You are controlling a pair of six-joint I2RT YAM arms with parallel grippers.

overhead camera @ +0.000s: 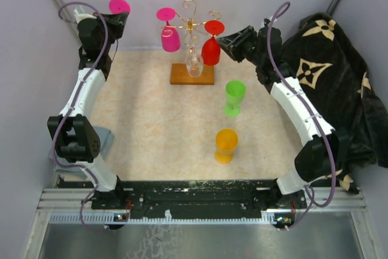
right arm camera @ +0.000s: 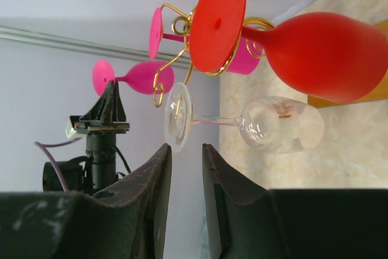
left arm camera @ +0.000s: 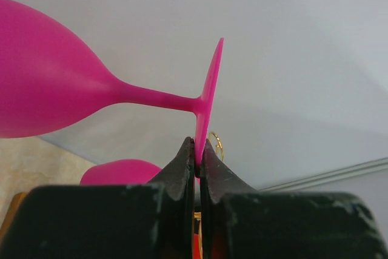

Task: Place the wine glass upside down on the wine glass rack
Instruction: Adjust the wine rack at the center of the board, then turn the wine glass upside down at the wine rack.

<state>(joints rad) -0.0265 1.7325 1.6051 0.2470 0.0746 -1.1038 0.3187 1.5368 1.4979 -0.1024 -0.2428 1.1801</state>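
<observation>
My left gripper (left arm camera: 197, 148) stood clamped on the rim of the foot of the pink wine glass (left arm camera: 54, 83), gripping the disc edge-on. The glass hung upside down with its stem nearly upright, raised above the far left corner of the table (overhead camera: 145, 125), left of the wine glass rack (overhead camera: 191, 26) and clear of it. The rack stood on its wooden base (overhead camera: 192, 77) at the far middle of the table. It carried three glasses bowl down: a second pink glass (overhead camera: 170, 39), a clear glass (overhead camera: 194, 63) and a red glass (overhead camera: 211, 50). My right gripper (right arm camera: 186, 150) hovered just right of the red glass, jaws narrowly parted, holding nothing. A green glass (overhead camera: 234, 96) and an orange glass (overhead camera: 226, 145) stood upright nearer the arm bases. A dark patterned cloth (overhead camera: 339, 71) lay along the right edge.
</observation>
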